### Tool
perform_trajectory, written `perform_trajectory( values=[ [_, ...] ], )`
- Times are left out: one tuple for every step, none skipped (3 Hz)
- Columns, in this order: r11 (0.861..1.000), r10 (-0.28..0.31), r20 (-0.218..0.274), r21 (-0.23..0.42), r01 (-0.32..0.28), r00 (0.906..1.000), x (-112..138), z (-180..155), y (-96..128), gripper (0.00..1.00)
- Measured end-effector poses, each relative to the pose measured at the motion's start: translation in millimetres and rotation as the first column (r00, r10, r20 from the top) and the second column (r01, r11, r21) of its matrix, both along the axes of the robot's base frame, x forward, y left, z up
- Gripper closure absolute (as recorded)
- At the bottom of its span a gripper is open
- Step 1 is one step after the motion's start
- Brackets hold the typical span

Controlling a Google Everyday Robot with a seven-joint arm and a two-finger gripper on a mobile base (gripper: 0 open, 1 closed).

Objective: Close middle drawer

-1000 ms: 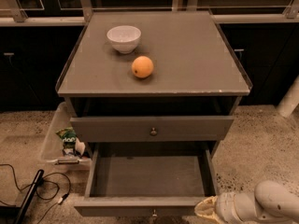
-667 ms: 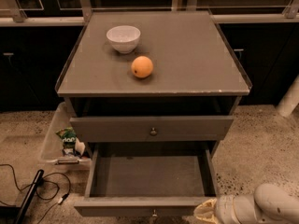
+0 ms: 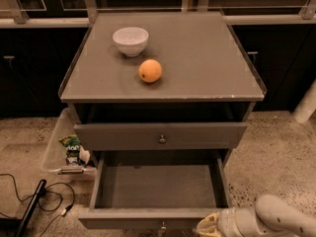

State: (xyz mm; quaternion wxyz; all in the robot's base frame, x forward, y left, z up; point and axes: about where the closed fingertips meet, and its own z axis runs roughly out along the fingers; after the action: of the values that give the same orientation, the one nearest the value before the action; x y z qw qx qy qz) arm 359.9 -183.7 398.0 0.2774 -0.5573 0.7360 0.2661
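The middle drawer is pulled far out below the top drawer. It is grey, shallow and empty inside. Its flat front lies along the bottom edge of the camera view, with the small brass knob just showing. My gripper is at the bottom right, right against the right part of the drawer's front, with the white arm behind it. Only the lower part of the gripper is cut off by the picture's edge.
A white bowl and an orange sit on the cabinet's top. A clear bin with packets stands on the floor at the left, beside black cables. A white post stands at the right.
My gripper and arm have shifted slightly down and to the left along the drawer's front. The drawer stands as far out as before.
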Motion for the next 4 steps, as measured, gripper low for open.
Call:
perform_trajectory(
  values=[
    [1.0, 0.003, -0.002, 0.003, -0.003, 1.0, -0.4, -1.3, 1.9, 0.81],
    [1.0, 0.003, -0.002, 0.003, -0.003, 1.0, -0.4, -1.3, 1.9, 0.58],
    [1.0, 0.003, -0.003, 0.003, -0.003, 1.0, -0.4, -1.3, 1.9, 0.35],
    [1.0, 0.003, -0.002, 0.003, -0.003, 1.0, -0.3, -1.4, 1.9, 0.12]
  ],
)
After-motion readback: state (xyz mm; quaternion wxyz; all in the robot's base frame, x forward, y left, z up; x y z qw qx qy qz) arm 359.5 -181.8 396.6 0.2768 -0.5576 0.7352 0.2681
